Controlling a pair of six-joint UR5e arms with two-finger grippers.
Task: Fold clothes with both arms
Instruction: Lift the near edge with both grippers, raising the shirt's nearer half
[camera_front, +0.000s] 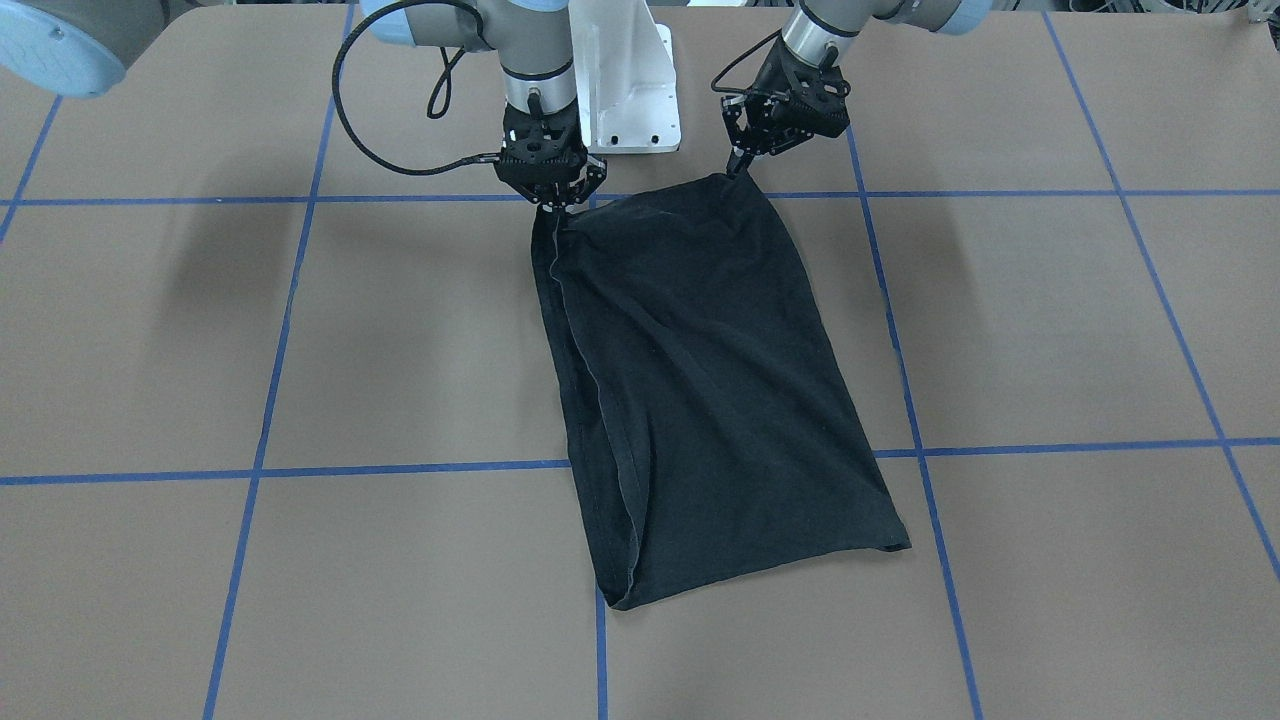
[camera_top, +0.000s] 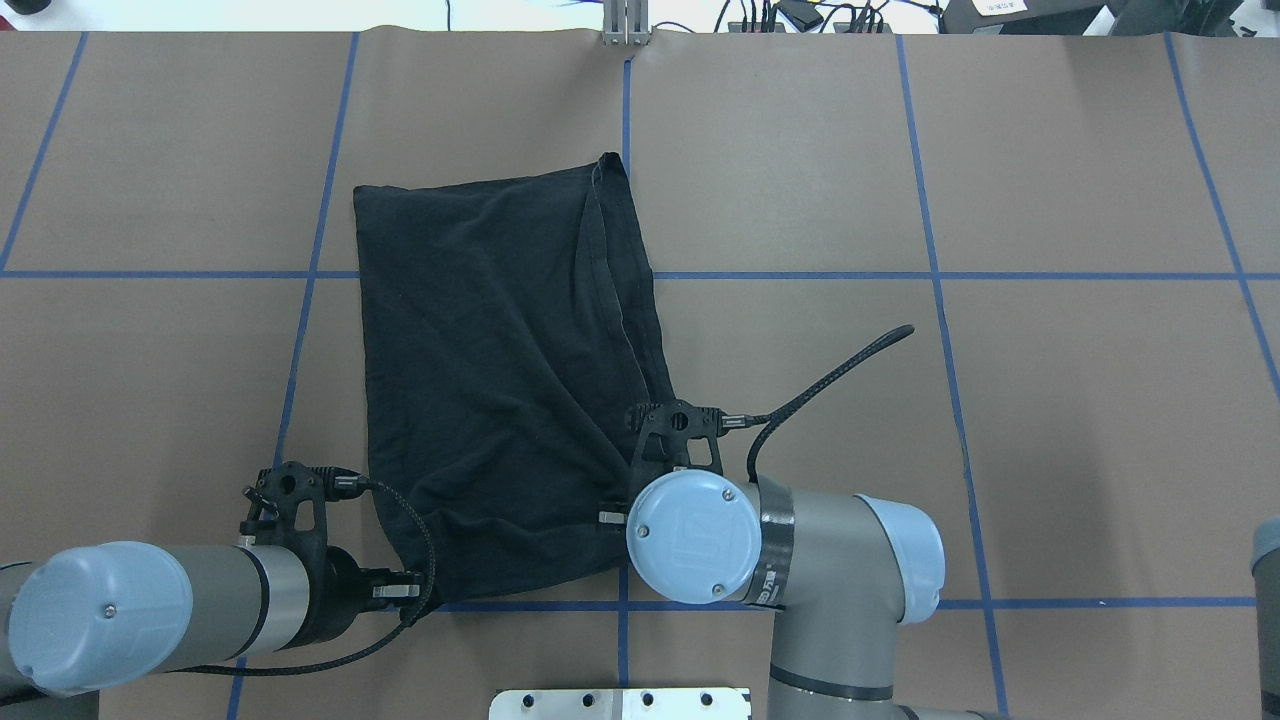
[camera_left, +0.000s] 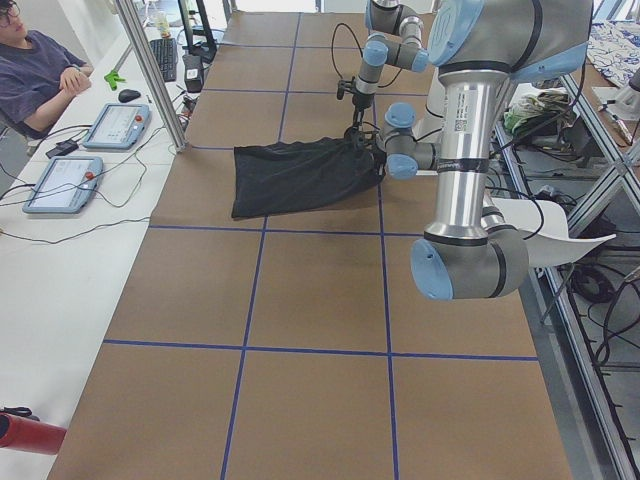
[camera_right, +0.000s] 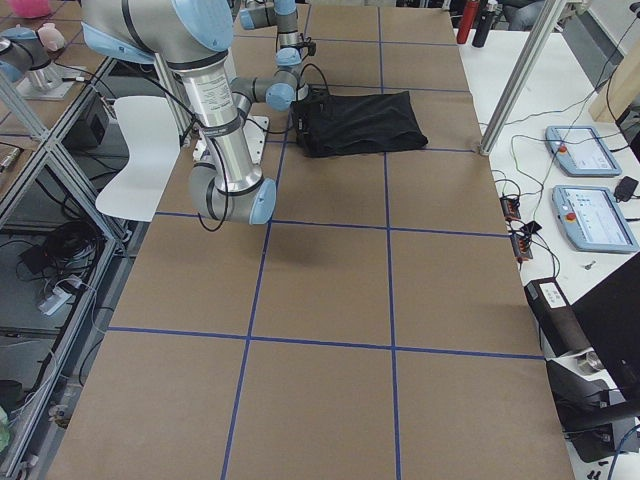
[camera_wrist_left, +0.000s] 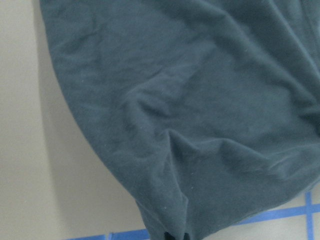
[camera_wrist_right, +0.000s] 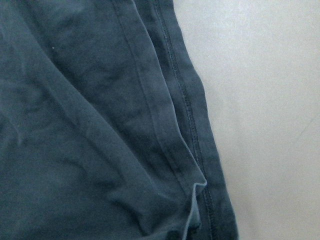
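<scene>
The clothes are one black T-shirt (camera_front: 700, 380) (camera_top: 490, 380), folded into a long strip with its plain side up, its held edge lifted off the brown table and the rest lying on it. My left gripper (camera_front: 738, 172) (camera_top: 418, 598) pinches the strip's near corner on the robot's left side. My right gripper (camera_front: 556, 205) pinches the other near corner, by the hemmed edge; in the overhead view its wrist covers it. The left wrist view shows the cloth (camera_wrist_left: 190, 125) puckering toward the fingertips at the bottom edge. In the right wrist view the seam (camera_wrist_right: 187, 115) runs down to the grip.
The white pedestal base (camera_front: 630, 90) stands just behind the shirt's held edge. Blue tape lines (camera_front: 400, 468) grid the table. A black cable (camera_front: 350, 110) loops off the right wrist. A seated person (camera_left: 40, 70), control tablets (camera_left: 75, 185) and a metal post (camera_left: 150, 80) are at the far side.
</scene>
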